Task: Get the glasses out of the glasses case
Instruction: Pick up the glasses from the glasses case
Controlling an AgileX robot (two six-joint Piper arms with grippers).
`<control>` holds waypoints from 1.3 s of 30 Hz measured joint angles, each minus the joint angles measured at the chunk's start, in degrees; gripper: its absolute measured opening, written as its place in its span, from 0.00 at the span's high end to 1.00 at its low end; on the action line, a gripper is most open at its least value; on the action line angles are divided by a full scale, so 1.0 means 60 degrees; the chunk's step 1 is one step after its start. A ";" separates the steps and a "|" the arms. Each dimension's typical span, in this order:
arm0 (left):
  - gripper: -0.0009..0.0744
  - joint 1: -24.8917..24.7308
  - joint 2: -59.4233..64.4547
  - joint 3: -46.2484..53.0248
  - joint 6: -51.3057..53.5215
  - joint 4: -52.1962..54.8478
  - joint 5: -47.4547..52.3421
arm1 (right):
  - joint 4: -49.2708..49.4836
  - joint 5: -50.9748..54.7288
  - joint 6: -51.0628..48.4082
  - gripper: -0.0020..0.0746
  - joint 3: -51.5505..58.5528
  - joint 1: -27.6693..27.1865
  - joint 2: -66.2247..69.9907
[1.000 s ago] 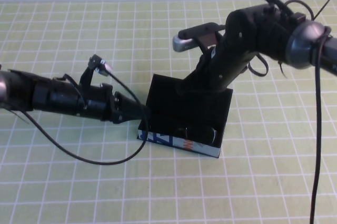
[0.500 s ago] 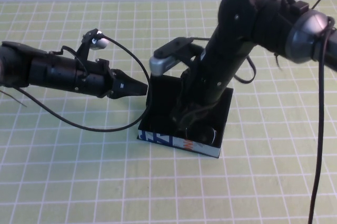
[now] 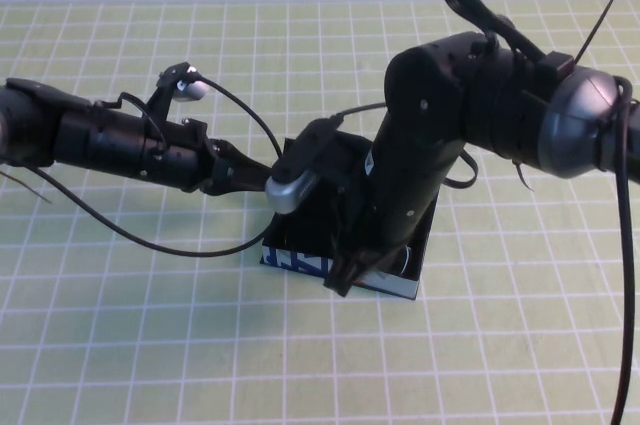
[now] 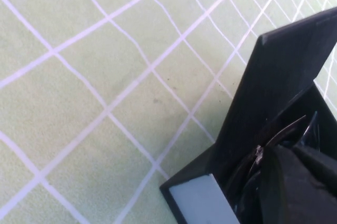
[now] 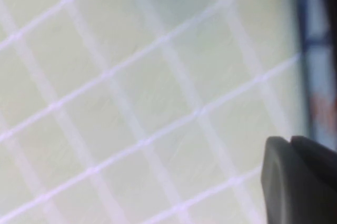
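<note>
The glasses case lies open mid-table, its pale blue printed front toward me. My right arm lies over it. My right gripper is shut and empty, its tip just past the case's front edge above the mat. It also shows in the right wrist view, with the case front beside it. My left gripper is by the case's left rear corner, next to the raised lid. The glasses are hidden in the high view. In the left wrist view, dark shapes inside the case cannot be told apart.
A green mat with a white grid covers the table. The silver camera on my right wrist hangs right by my left gripper. Black cables loop under the left arm.
My right arm has swung forward over the case, so its tip has gone from the case's back to its front edge. The glasses are now covered. My left gripper drew back.
</note>
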 joint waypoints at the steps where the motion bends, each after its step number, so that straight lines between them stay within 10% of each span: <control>1: 0.99 0.0000 0.0000 0.0000 0.0000 0.0000 0.0000 | -0.0046 -0.0243 -0.0096 0.99 0.0000 -0.0018 0.0015; 13: 0.99 0.0000 0.0000 0.0000 -0.0031 0.0588 -0.0036 | -0.1067 -0.2097 -0.1648 0.66 0.0023 -0.0092 0.0399; 39: 0.99 0.0000 0.0000 0.0000 -0.0031 0.0629 -0.0256 | -0.0782 -0.2848 -0.2657 0.58 0.0023 -0.0376 0.0955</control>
